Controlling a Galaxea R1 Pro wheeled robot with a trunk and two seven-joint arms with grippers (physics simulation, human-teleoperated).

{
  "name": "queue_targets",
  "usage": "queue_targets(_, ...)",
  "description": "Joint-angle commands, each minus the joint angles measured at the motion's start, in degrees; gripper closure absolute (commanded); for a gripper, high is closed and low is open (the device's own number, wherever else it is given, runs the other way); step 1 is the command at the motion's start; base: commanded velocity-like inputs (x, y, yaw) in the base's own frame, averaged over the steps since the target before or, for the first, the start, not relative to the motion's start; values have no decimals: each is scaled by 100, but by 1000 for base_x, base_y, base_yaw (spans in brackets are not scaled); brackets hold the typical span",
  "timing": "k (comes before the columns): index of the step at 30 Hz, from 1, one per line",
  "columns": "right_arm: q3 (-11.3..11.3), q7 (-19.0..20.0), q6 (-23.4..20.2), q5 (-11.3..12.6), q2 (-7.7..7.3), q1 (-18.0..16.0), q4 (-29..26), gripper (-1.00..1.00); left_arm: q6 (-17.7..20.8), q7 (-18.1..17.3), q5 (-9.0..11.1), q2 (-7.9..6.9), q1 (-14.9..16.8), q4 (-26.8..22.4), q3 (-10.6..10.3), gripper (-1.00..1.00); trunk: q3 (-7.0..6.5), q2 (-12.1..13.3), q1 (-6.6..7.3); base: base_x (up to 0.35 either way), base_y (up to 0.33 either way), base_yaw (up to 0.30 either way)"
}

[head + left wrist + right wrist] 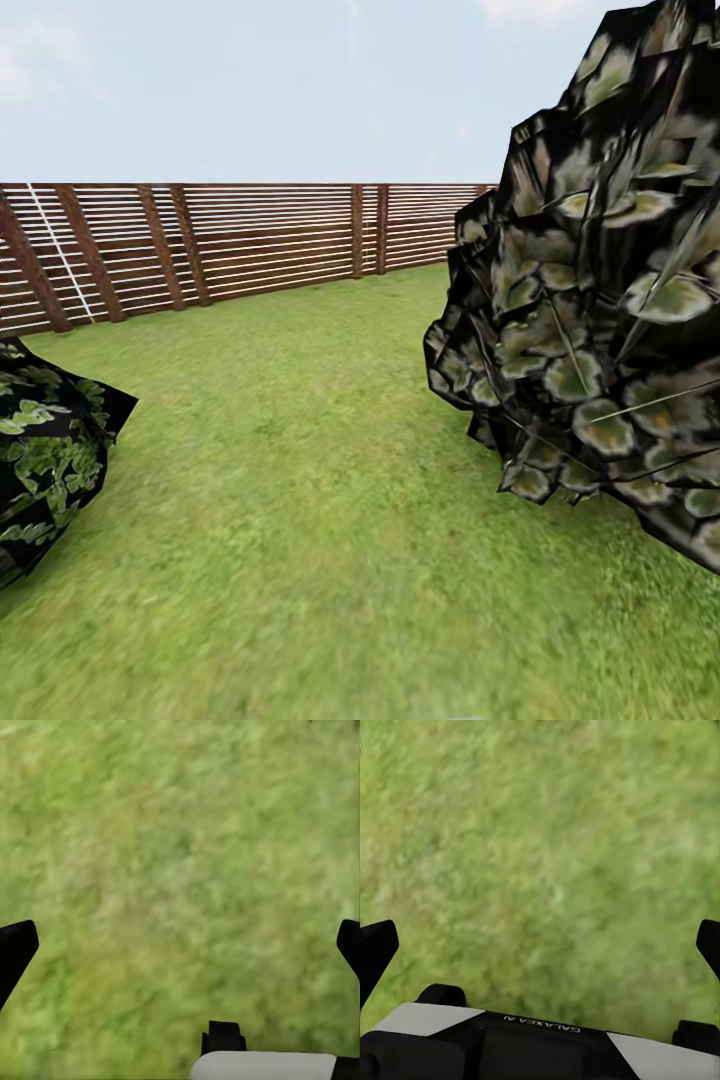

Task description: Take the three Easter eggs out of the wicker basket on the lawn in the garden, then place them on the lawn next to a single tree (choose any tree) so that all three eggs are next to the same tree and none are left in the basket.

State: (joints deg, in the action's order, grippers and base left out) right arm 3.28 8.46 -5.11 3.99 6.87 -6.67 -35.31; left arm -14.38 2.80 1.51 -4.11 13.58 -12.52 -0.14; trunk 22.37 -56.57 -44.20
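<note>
The lawn [300,500] of mottled green grass spreads across the head view up to the fence. The dark, pale-speckled leaves of a tree [600,330] fill the right side; its trunk is hidden. The Easter eggs and the wicker basket are out of view. My left gripper [180,945] hangs open over bare grass, its black fingertips [15,949] far apart with nothing between them. My right gripper [540,945] is likewise open above grass, its fingertips [376,945] wide apart and empty.
A brown horizontal-slat wooden fence [200,245] runs along the back of the garden. A low dark-green leafy plant [45,450] sits at the left edge. Open grass lies between it and the tree's foliage.
</note>
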Motion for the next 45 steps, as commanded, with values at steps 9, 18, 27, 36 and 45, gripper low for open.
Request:
queue_targets(9, 21, 7, -34, 23, -1, -1, 101, -100, -21, -7, 16, -6, 4, 10, -4, -100, 6, -4, -3, 284, 97, 17)
queue_targets(18, 56, 7, -34, 17, -3, -3, 226, -100, -18, -8, 20, -5, 4, 13, 4, -100, 6, -4, -3, 230, 212, 1)
queue_targets(27, 51, 7, -26, 48, -2, -1, 228, -100, -21, -10, 17, -7, 4, 13, 0, -100, 6, -4, -3, 166, 261, 0)
queue_targets(36, 50, 7, -26, 47, -2, -2, 226, -100, -26, -8, 16, -3, 4, 15, -4, -100, 6, -4, -3, 218, 262, 69)
queue_targets(45, 50, 9, -25, 65, -1, -2, 226, -100, -30, -8, 10, -2, 4, 18, -8, -100, 6, -4, -3, 285, 176, 80)
